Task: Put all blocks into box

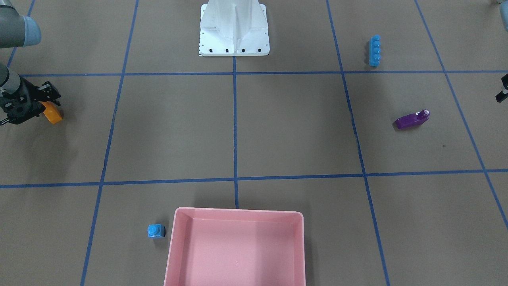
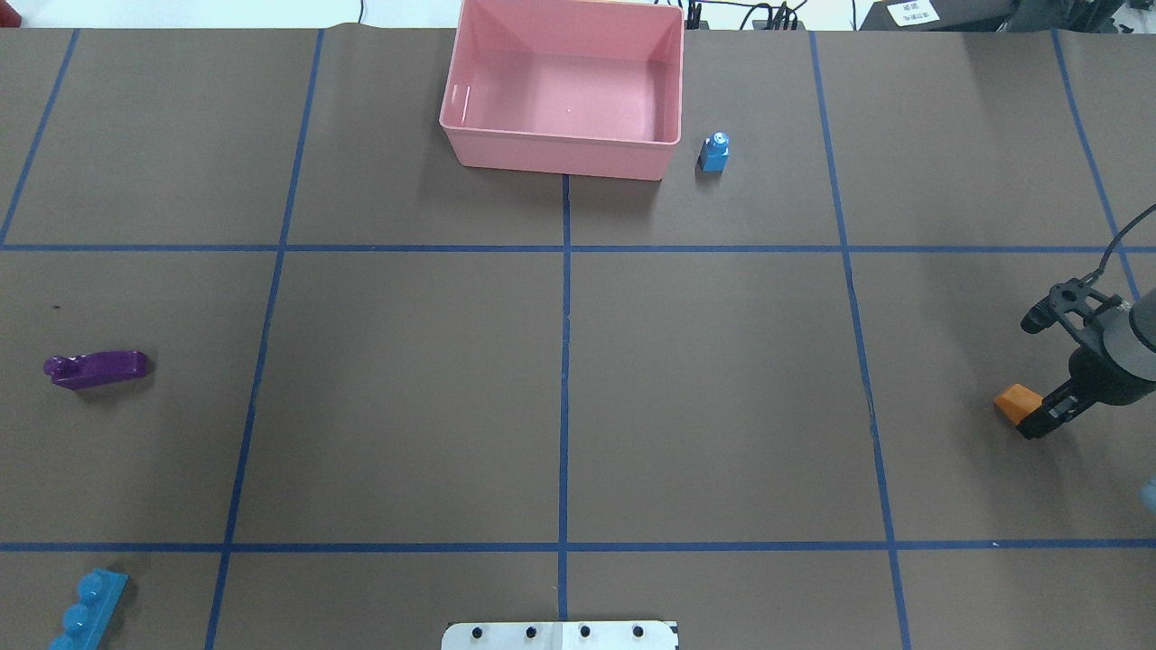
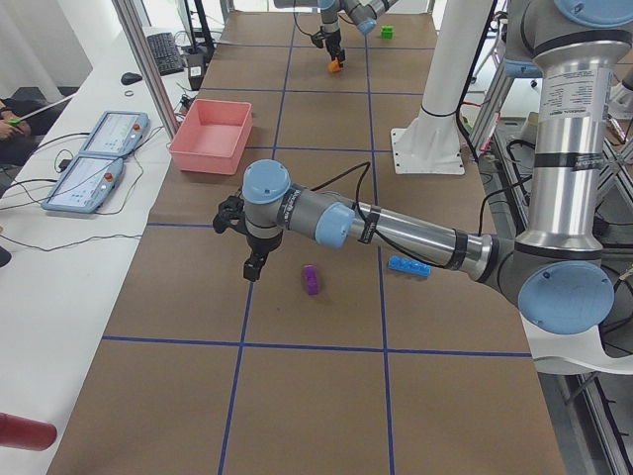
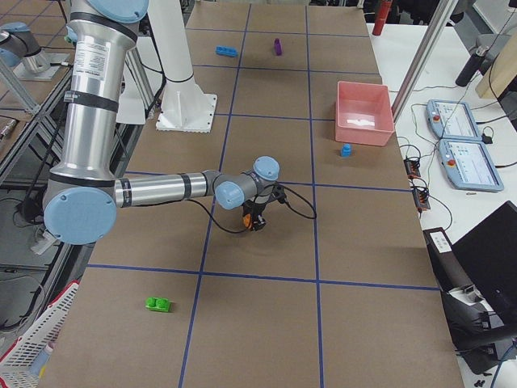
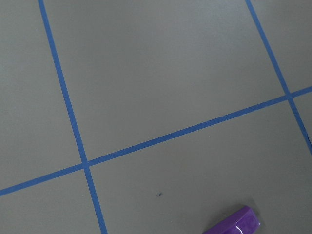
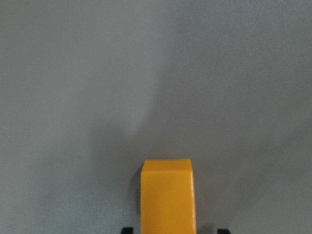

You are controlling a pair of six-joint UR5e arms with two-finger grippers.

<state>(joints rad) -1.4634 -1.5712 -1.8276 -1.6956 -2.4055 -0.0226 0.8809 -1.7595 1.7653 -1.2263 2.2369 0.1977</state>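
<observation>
My right gripper [image 2: 1039, 417] is open, low over the table's right side, its fingertips [image 6: 126, 230] on either side of the orange block [image 6: 168, 195] with small gaps. The pink box [image 2: 560, 153] sits at the far middle with nothing in it. The tiny light-blue block [image 2: 714, 153] stands just right of the box. The purple block [image 2: 95, 369] lies at the left, with the long light-blue bar [image 2: 86, 612] nearer the robot. A green block [image 4: 158, 305] lies beyond the right arm. My left gripper [image 1: 502, 88] hangs beside the purple block, its visible pieces apart.
The robot's white base [image 1: 234, 35] stands at the near middle edge. Two operator pendants [image 3: 99, 148] lie on the white bench past the box side. A person's hand [image 3: 10, 124] shows at that bench. A white basket [image 4: 32, 347] sits off the table.
</observation>
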